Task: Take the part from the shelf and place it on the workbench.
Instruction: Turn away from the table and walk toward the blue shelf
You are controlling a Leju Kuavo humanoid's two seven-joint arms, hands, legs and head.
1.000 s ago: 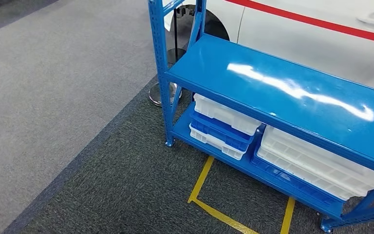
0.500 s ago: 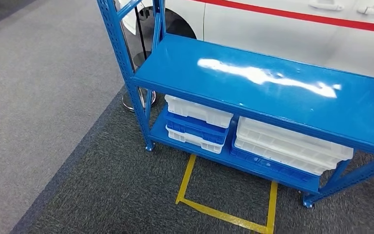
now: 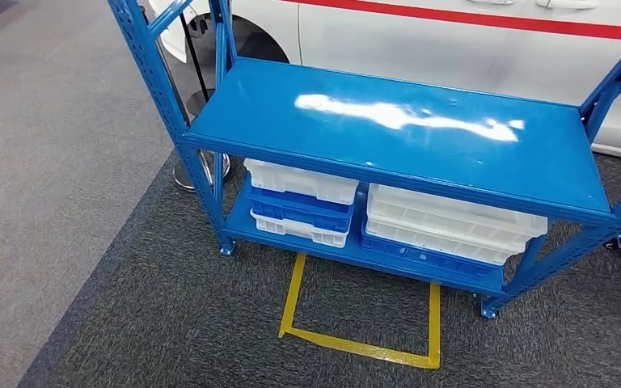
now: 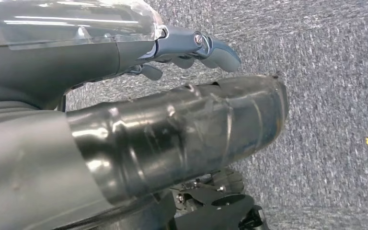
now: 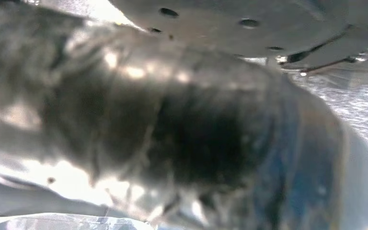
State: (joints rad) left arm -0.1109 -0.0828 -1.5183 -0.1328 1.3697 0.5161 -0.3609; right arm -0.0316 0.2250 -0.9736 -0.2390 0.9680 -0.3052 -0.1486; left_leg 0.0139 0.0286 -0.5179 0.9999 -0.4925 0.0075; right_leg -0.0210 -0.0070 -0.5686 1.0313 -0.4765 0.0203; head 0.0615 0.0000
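My dark, tape-wrapped left hand (image 4: pixel 191 48) is open and empty over grey carpet (image 4: pixel 326 72); what the right hand does, I cannot tell; ahead stands the blue shelf (image 3: pixel 388 133).

One blue shelf rack (image 3: pixel 388 129) is standing on the carpet. Two stacks of trays are sitting on its lower level: a left stack (image 3: pixel 301 202) and a right stack (image 3: pixel 445 226). One yellow tape outline (image 3: pixel 356 343) is lying on the floor.
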